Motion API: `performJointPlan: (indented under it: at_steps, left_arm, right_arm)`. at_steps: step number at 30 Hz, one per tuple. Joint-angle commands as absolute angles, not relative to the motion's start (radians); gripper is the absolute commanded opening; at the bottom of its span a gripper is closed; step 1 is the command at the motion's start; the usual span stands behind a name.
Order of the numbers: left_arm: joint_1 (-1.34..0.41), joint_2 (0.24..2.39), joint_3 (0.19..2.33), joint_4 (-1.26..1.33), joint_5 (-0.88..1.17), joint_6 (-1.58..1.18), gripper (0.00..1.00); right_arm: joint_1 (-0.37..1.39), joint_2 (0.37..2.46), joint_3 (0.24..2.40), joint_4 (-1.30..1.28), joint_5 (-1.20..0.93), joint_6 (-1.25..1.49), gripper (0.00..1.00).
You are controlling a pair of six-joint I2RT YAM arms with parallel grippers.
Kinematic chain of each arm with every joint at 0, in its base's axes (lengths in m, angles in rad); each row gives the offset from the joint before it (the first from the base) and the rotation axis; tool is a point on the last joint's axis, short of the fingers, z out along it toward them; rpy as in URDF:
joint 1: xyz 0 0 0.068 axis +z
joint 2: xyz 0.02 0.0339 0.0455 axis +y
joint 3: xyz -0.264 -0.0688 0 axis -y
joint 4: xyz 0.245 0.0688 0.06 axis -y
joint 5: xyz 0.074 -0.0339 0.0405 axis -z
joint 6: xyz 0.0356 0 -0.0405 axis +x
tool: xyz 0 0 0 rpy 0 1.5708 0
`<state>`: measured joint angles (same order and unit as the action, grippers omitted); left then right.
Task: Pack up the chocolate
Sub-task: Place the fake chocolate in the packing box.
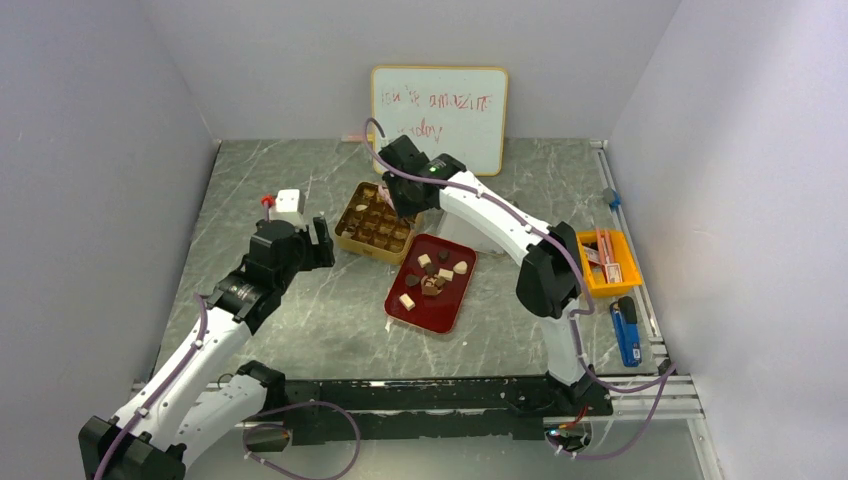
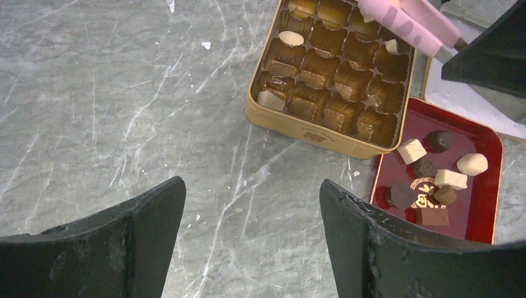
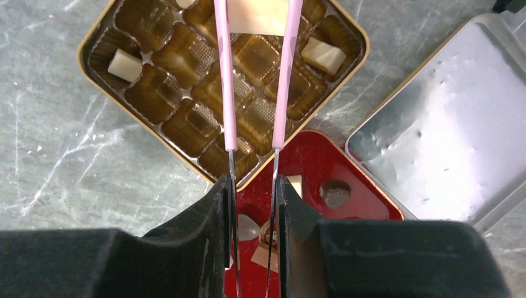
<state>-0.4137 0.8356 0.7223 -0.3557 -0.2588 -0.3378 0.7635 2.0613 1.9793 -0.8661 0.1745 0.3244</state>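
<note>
The chocolate (image 1: 432,280) lies as several cream and brown pieces (image 2: 434,180) on a red tray (image 1: 430,312), next to a gold tin (image 1: 352,240) of brown cups. In the tin (image 2: 298,130) sit three cream pieces, one of them in a near-corner cup (image 2: 270,99). My right gripper (image 3: 253,181) is shut on pink tweezers (image 3: 226,74), which reach out over the tin (image 3: 93,43). A cream piece (image 3: 257,17) sits between the tweezer tips. My left gripper (image 2: 251,183) hangs open over bare table, left of the tin, with nothing between its fingers.
A silver lid (image 3: 446,143) lies right of the tin, touching the red tray (image 3: 310,161). A whiteboard (image 1: 440,115) leans on the back wall. An orange bin (image 1: 607,262) and a blue lighter (image 1: 625,335) are at the right edge. A small white and red object (image 1: 285,205) stands behind the left gripper (image 1: 325,243).
</note>
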Motion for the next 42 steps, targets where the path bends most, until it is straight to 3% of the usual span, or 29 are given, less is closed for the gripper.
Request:
performJointPlan:
  at_steps: [1, 24, 30, 42]
  left_arm:
    - [-0.417, 0.841, 0.752, -0.316, -0.254, -0.313, 0.84]
    - [-0.417, 0.846, 0.750, -0.321, -0.264, -0.311, 0.84]
    - [-0.417, 0.838, 0.750, -0.330, -0.265, -0.317, 0.84]
    - [-0.417, 0.821, 0.749, -0.342, -0.261, -0.327, 0.84]
  right_arm:
    - [0.750, 2.081, 2.061, -0.839, 0.184, 0.304, 0.00]
    - [0.707, 2.096, 1.999, -0.804, 0.178, 0.289, 0.00]
    - [0.706, 2.089, 1.972, -0.786, 0.168, 0.289, 0.13]
    - [0.702, 2.094, 1.985, -0.780, 0.156, 0.287, 0.28]
